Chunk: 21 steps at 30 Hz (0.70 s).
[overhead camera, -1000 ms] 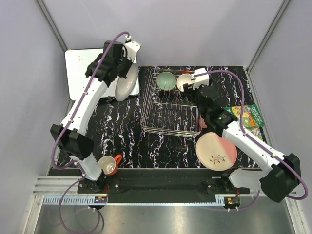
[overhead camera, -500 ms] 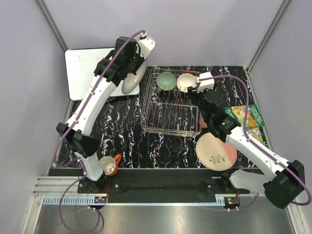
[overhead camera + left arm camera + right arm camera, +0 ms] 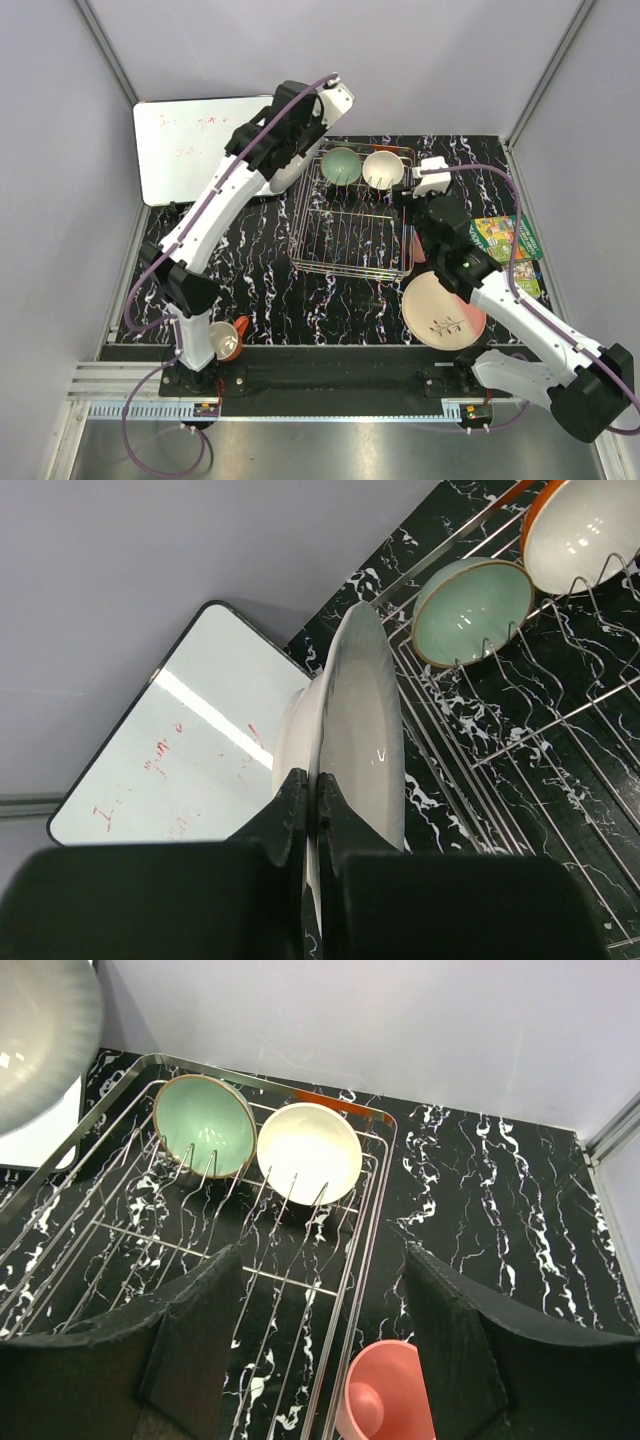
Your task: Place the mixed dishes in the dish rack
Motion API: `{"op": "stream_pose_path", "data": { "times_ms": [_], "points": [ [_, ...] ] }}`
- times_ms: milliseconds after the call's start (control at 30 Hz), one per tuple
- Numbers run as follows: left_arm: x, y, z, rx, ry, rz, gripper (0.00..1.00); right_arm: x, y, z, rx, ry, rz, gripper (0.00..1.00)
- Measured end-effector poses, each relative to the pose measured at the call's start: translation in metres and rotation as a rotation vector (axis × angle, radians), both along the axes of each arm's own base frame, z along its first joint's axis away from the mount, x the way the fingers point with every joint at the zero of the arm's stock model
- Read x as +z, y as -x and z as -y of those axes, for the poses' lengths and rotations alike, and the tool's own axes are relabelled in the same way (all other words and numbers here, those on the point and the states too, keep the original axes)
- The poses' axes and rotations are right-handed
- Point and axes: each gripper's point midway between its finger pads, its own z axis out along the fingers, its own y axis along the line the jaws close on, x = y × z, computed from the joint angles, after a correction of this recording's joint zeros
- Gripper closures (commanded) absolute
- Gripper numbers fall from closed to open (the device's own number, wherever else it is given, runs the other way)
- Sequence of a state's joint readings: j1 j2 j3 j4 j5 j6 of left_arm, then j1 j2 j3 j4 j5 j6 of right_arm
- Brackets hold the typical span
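Observation:
My left gripper (image 3: 312, 790) is shut on the rim of the white plate (image 3: 365, 730), which hangs on edge above the back left corner of the dish rack (image 3: 350, 240). From above, the left gripper (image 3: 303, 150) and the plate (image 3: 288, 175) sit just left of the rack. The mint green bowl (image 3: 205, 1125) and the cream bowl (image 3: 310, 1152) stand on edge in the rack's back row. My right gripper (image 3: 322, 1260) is open and holds nothing, above the rack's right rim (image 3: 370, 1220), with the small pink cup (image 3: 385, 1395) lying just below it. The pink-and-cream plate (image 3: 443, 310) lies at front right and the orange mug (image 3: 222, 340) at front left.
A whiteboard (image 3: 190, 145) leans against the wall at the back left of the black marbled table (image 3: 250, 270). A green book (image 3: 505, 240) lies by the right edge. Grey walls close in the back and both sides.
The left arm has carried the white plate to the right, from over the whiteboard to the rack's back left corner. The right gripper has drifted slightly right, still open.

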<state>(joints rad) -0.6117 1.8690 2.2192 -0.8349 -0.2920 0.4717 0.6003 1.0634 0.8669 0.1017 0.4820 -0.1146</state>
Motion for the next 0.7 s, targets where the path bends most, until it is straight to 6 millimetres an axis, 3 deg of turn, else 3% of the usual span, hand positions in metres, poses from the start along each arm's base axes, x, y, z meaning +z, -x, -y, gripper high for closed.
{"op": "stream_pose_path", "data": {
  "times_ms": [433, 700],
  "points": [
    [-0.037, -0.019, 0.037, -0.017, -0.053, -0.027, 1.00, 0.004, 0.017, 0.011, -0.009, -0.070, 0.025, 0.27],
    [-0.044, -0.035, 0.040, 0.032, -0.067, 0.006, 1.00, 0.005, 0.020, 0.011, -0.007, -0.094, 0.029, 0.27]
  ]
}}
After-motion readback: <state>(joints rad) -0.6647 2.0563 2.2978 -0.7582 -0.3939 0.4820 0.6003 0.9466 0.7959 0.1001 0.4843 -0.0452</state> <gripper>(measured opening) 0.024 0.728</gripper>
